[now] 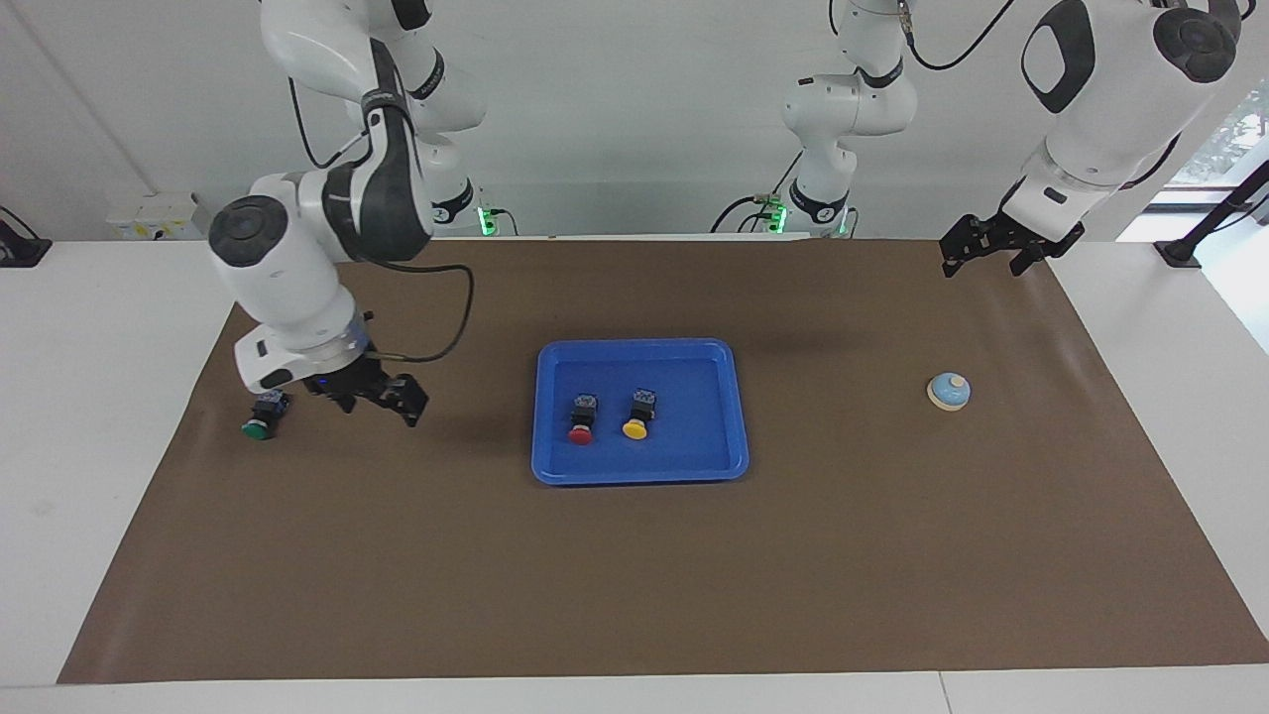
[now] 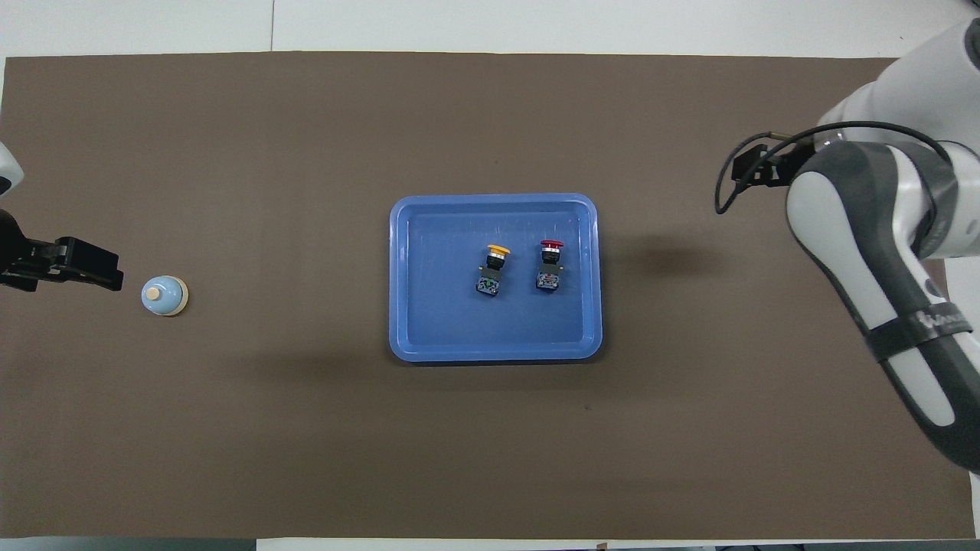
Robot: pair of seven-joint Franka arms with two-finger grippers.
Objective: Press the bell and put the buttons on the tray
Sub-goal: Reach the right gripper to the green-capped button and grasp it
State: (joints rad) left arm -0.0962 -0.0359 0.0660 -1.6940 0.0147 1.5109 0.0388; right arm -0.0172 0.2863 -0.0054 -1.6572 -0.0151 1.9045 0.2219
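The blue tray (image 1: 639,347) lies mid-mat and holds the red button (image 1: 581,418) and the yellow button (image 1: 637,415), side by side on their sides. The green button (image 1: 262,416) lies on the mat toward the right arm's end. My right gripper (image 1: 382,402) hangs well above the mat, open and empty, not touching the button. The bell (image 1: 949,391) stands on the mat toward the left arm's end. My left gripper (image 1: 983,264) is raised, open and empty, over the mat's end near the bell. In the overhead view the tray (image 2: 494,200), bell (image 2: 164,295) and both grippers (image 2: 111,274) show; the green button is hidden.
A brown mat (image 1: 634,575) covers most of the white table. The right arm (image 2: 880,252) reaches over the mat's end in the overhead view and partly hides its own gripper there.
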